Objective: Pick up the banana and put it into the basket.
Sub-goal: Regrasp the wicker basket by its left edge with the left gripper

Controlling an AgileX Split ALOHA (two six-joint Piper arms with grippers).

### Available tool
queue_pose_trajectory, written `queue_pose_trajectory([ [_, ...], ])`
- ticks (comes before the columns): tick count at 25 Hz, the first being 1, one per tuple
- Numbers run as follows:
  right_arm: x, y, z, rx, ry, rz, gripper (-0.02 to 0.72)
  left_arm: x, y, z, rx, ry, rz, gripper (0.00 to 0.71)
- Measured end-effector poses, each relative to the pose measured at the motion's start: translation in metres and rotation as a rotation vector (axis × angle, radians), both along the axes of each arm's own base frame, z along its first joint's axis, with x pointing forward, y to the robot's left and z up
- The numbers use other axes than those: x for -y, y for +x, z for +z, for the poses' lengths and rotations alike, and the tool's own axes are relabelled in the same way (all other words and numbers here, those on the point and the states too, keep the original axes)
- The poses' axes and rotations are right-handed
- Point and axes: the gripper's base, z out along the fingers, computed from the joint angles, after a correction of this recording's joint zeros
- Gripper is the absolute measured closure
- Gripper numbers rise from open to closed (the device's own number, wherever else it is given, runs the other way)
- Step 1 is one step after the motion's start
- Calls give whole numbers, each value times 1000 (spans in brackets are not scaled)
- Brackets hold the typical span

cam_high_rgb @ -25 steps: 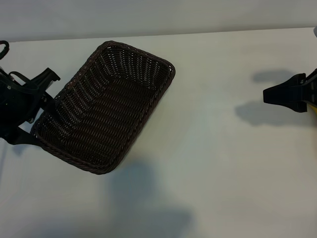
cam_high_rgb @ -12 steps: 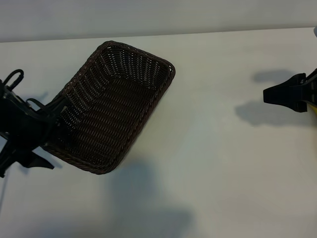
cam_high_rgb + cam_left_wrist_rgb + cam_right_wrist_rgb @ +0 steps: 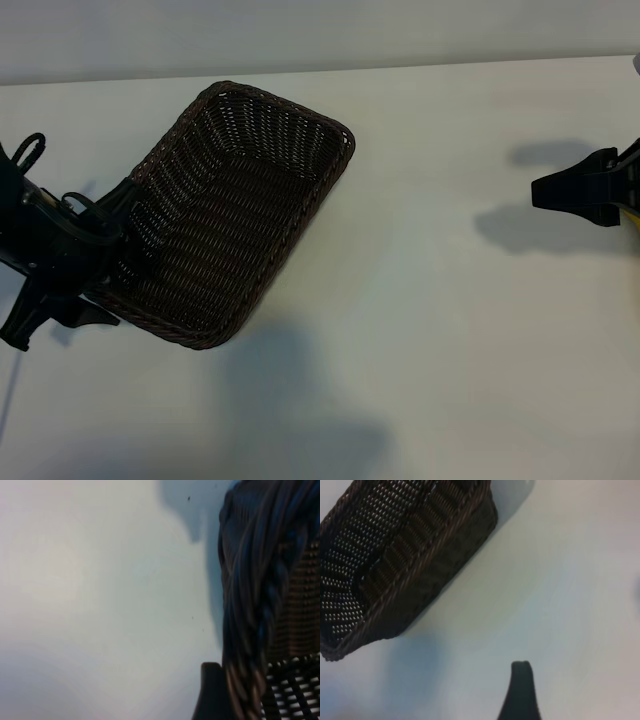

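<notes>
The dark brown wicker basket (image 3: 235, 210) lies at an angle on the left half of the white table, with nothing in it. My left gripper (image 3: 108, 262) stands open at its left short end. In the left wrist view one black finger (image 3: 212, 692) sits just outside the braided rim (image 3: 260, 605). At the far right my right gripper (image 3: 540, 192) hovers open above the table with nothing between its fingers; its wrist view shows one finger (image 3: 521, 690) and the basket (image 3: 395, 565) farther off. The banana shows only as a yellow sliver (image 3: 633, 216) at the right edge behind that gripper.
The white table (image 3: 420, 330) stretches bare between the basket and the right gripper. Its back edge (image 3: 450, 64) meets a pale wall. Arm shadows fall on the surface in front and at the right.
My left gripper has come down at the basket's left end, beside its rim. The basket and the right arm have stayed put.
</notes>
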Motion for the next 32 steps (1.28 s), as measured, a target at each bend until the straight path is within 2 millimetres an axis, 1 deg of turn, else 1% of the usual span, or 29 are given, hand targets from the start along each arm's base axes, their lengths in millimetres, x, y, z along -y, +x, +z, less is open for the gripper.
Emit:
queue_pose_trajectory([
  [3, 0, 0, 0, 0, 0, 0, 120, -1, 2, -1, 13, 20, 15, 170],
  [6, 0, 0, 0, 0, 0, 0, 120, 2, 5, -8, 9, 26, 15, 170],
  [13, 0, 0, 0, 0, 0, 0, 120, 20, 11, -39, -53, 46, -42, 170],
  [18, 0, 0, 0, 0, 0, 0, 120, 23, 16, -54, -63, 50, -31, 176],
  [19, 0, 0, 0, 0, 0, 0, 120, 23, 16, -55, -65, 50, -25, 187],
  [21, 0, 0, 0, 0, 0, 0, 120, 23, 16, -55, -69, 52, -21, 240],
  [25, 0, 0, 0, 0, 0, 0, 120, 23, 16, -55, -73, 48, -5, 452],
  [26, 0, 0, 0, 0, 0, 0, 120, 23, 17, -54, -66, 45, -2, 478],
  [31, 0, 0, 0, 0, 0, 0, 120, 24, 17, -52, -55, 38, -6, 479],
  [32, 0, 0, 0, 0, 0, 0, 120, 24, 17, -50, -45, 37, -12, 488],
])
